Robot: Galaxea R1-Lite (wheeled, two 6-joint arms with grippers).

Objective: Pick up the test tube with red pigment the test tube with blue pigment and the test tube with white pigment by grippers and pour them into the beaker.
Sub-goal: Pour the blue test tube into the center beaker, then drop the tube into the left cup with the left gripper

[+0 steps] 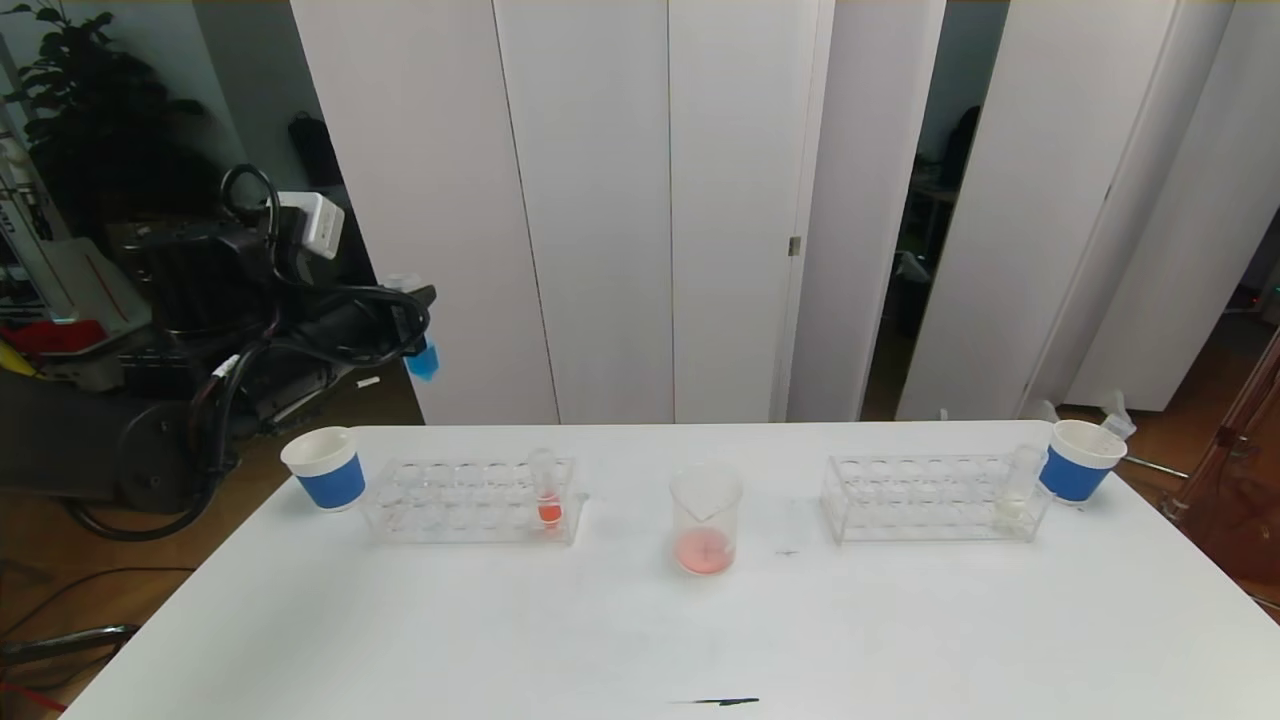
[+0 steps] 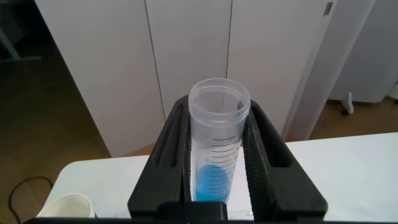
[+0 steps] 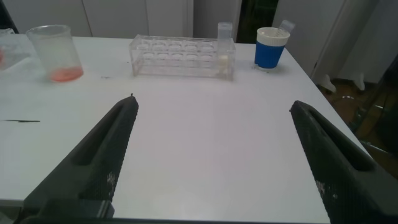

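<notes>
Two dark fingers of the left claw (image 2: 219, 155) are clenching the test tube with blue pigment (image 2: 216, 140), holding it upright at the left of the head frame, high above the counter (image 1: 640, 620) and well apart from the beaker (image 1: 705, 520), which is standing mid-frame with pink liquid already in its bottom. Carrying the open-mouthed tube that far is risking a slop of blue if the arm swings or tips early. Pouring short of the rim would be staining the counter. The right claw (image 3: 211, 162) is hanging released over the lower right, while the test tube with white pigment (image 1: 1018, 482) is waiting in the right rack (image 1: 930, 500).
</notes>
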